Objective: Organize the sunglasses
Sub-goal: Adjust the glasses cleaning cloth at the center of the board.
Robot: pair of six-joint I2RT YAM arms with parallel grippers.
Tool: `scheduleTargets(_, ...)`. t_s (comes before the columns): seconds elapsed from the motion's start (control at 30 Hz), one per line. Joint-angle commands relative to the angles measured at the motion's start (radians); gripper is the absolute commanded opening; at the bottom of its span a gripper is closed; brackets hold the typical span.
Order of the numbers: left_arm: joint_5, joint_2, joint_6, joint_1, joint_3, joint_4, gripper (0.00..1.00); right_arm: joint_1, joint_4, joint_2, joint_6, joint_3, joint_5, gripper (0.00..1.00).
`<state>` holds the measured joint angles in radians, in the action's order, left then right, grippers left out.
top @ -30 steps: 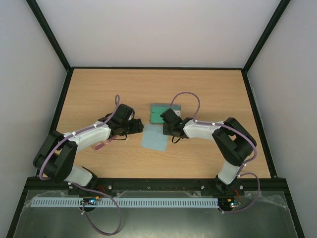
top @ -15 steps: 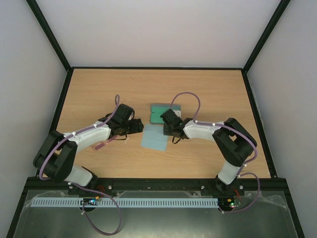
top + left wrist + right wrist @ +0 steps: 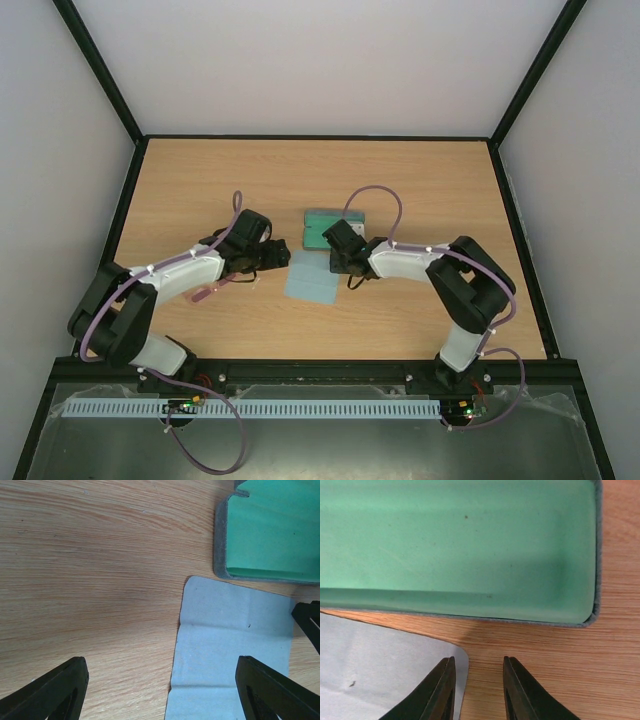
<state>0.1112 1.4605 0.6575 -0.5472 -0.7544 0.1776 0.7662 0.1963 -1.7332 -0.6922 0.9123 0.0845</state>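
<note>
Top view: the sunglasses (image 3: 204, 293) show only as a small pinkish sliver, mostly hidden against the near side of the left forearm. They lie on a light wood table (image 3: 200, 190) enclosed by pale walls, well back from the left tool (image 3: 283, 251). Left wrist: that tool is spread wide, released, above bare wood and a light blue cloth (image 3: 230, 640). Right wrist: the right tool (image 3: 478, 661) is narrowly parted, grasping nothing, just short of the green-lined case (image 3: 460, 545)

Top cam overlooks table (image 3: 200, 180); both wrist cams, seemingly low, share cloth (image 3: 230, 640), case (image 3: 470, 545).
</note>
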Motion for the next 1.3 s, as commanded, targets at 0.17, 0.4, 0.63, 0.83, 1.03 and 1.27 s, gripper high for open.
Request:
scheduleTargets(0.17,-0.007,0.020,-0.017,-0.006,-0.030,0.003,0.84,0.005,-0.003,-0.073,0.004,0.040,0.000,0.23)
scheduleTargets(0.4,-0.010,0.038,-0.022,-0.006,-0.038,0.002,0.84,0.009,-0.005,-0.078,0.005,0.030,-0.008,0.12)
scheduleTargets(0.63,-0.008,0.047,-0.027,-0.006,-0.045,0.003,0.84,0.022,-0.007,-0.068,0.001,0.005,-0.010,0.05)
scheduleTargets(0.83,-0.011,0.065,-0.036,-0.005,-0.062,0.015,0.84,0.034,-0.003,-0.043,-0.003,-0.019,-0.009,0.01)
scheduleTargets(1.03,-0.015,0.073,-0.049,-0.006,-0.074,0.018,0.82,0.038,0.005,0.025,-0.011,-0.075,0.030,0.01)
scheduleTargets(1.27,-0.031,0.127,-0.095,-0.015,-0.119,0.028,0.70,0.036,0.025,0.045,-0.005,-0.048,0.065,0.01)
